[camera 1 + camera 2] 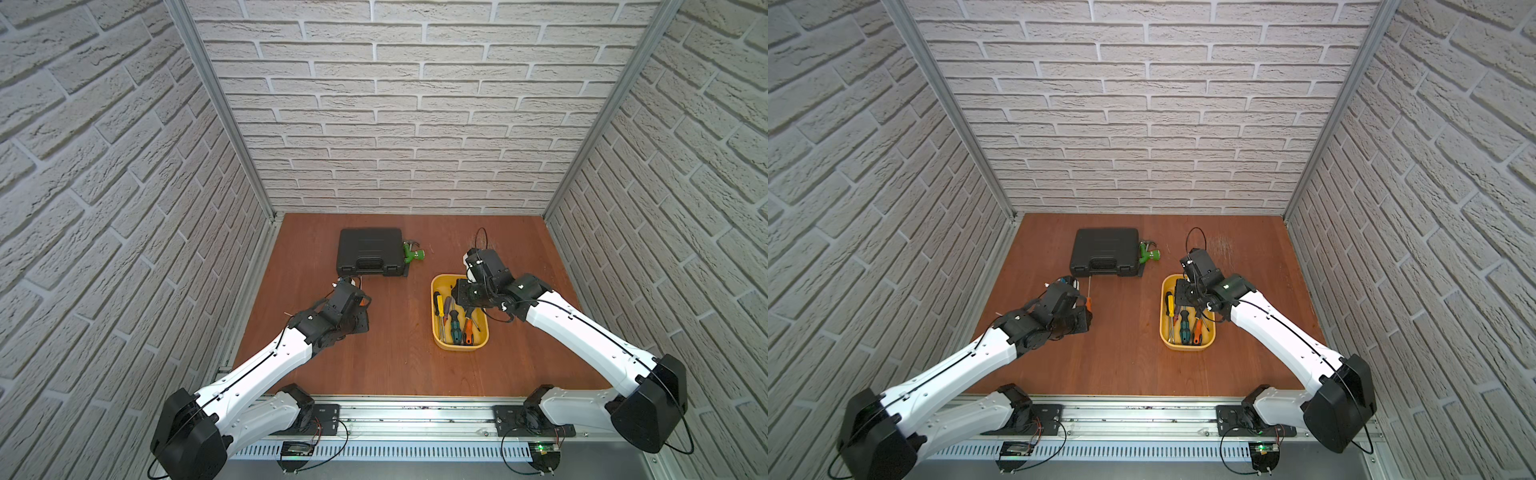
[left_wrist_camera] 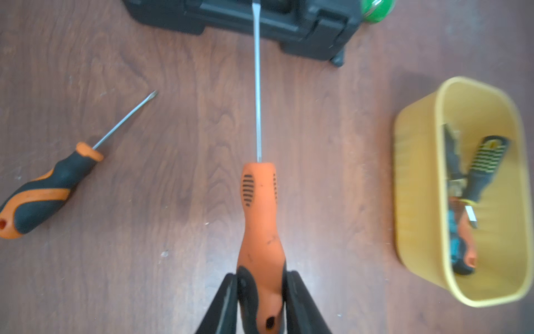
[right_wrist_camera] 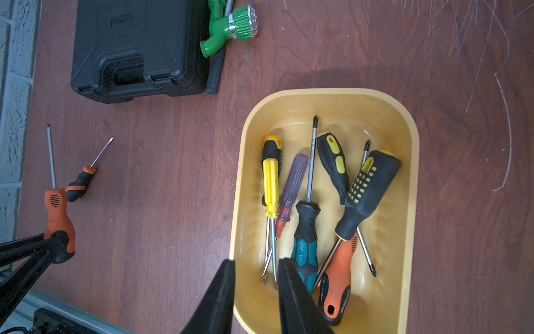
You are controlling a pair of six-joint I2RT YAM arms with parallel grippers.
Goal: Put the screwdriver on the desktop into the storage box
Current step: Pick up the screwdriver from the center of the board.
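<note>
My left gripper (image 2: 261,277) is shut on the handle of an orange screwdriver (image 2: 260,217), held above the desktop (image 1: 395,353) with its shaft pointing at the black case. Its handle also shows in both top views (image 1: 365,302) (image 1: 1088,304). A second screwdriver (image 2: 49,191) (image 3: 79,183), orange and black, lies flat on the desktop beside it; my left arm hides it in both top views. The yellow storage box (image 1: 459,345) (image 3: 326,95) holds several screwdrivers (image 3: 306,231). My right gripper (image 3: 256,266) hangs over the box, jaws slightly apart with nothing between them.
A closed black tool case (image 1: 370,251) stands at the back, with a green hose nozzle (image 1: 413,254) and a dark-handled tool (image 3: 215,72) at its right side. Brick-patterned walls close in three sides. Pale scratches (image 3: 491,57) mark the wood beyond the box.
</note>
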